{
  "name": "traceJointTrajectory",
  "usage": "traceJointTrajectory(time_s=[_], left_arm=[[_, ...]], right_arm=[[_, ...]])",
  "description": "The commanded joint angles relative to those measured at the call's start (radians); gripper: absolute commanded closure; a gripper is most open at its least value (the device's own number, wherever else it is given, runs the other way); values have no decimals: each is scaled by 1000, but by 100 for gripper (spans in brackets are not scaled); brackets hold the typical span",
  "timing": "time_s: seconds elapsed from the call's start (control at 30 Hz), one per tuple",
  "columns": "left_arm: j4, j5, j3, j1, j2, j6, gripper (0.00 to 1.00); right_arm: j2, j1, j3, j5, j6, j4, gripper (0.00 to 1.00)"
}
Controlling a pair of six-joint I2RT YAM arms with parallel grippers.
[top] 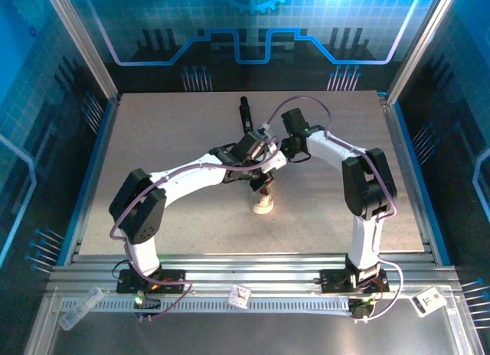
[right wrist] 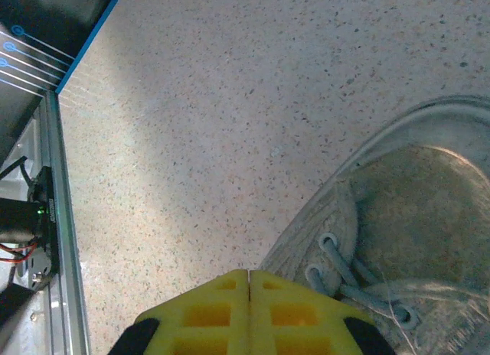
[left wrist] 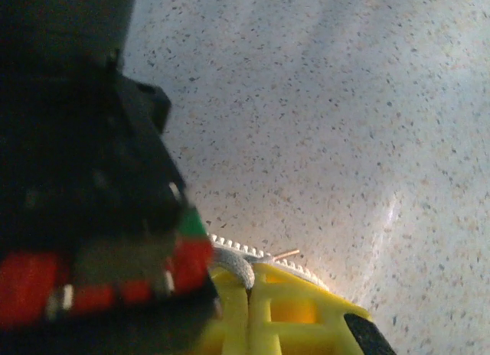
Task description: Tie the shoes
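Note:
The off-white shoe (top: 262,203) stands near the middle of the table, toe toward the front, with red lining at its opening. Both arms meet just above it. My left gripper (top: 257,161) (left wrist: 249,277) has its yellow jaws shut on a grey lace (left wrist: 236,265) that curves up out of the seam between them. A dark, red-marked part of the other arm (left wrist: 84,217) crowds the left half of the left wrist view. My right gripper (top: 280,150) (right wrist: 249,282) is shut with nothing visible between its jaws. It hovers beside the shoe (right wrist: 413,232), close to the lace eyelets (right wrist: 329,244).
A slim black bar (top: 245,114) lies on the table behind the arms. On the front rail sit a clear tube (top: 80,307), a small white card (top: 240,295) and a white box (top: 429,301). The table's blue edge and metal rail (right wrist: 57,217) show in the right wrist view.

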Motion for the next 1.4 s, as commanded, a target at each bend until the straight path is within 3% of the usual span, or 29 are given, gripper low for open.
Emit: traceJointTrajectory(time_s=[0.0, 0.17, 0.23, 0.3, 0.43, 0.57, 0.67, 0.8, 1.03, 1.37], left_arm=[[-42, 5, 17, -5, 27, -130, 87], [-10, -4, -26, 0, -28, -104, 54], [3, 9, -41, 9, -63, -100, 49], [20, 41, -57, 32, -105, -107, 48], [66, 133, -93, 101, -178, -144, 46], [118, 204, -140, 169, -240, -164, 46], [143, 242, -158, 229, -247, -180, 46], [147, 309, -133, 289, -193, -195, 47], [139, 403, -34, 320, -14, -237, 47], [163, 468, 18, 320, 103, -266, 47]], right_arm=[[13, 9, 23, -26, -19, -42, 100], [-16, 0, -17, -29, 32, 24, 92], [-30, -5, -34, -26, 54, 49, 88], [-54, -11, -56, -18, 87, 89, 79], [-109, -34, -93, -20, 165, 169, 75], [-154, -48, -93, 8, 186, 150, 62], [-202, -49, -112, 46, 199, 126, 60], [-303, -47, -229, 100, 252, 162, 55], [-436, -23, -457, 196, 291, 201, 51], [-412, -8, -567, 202, 330, 277, 49]])
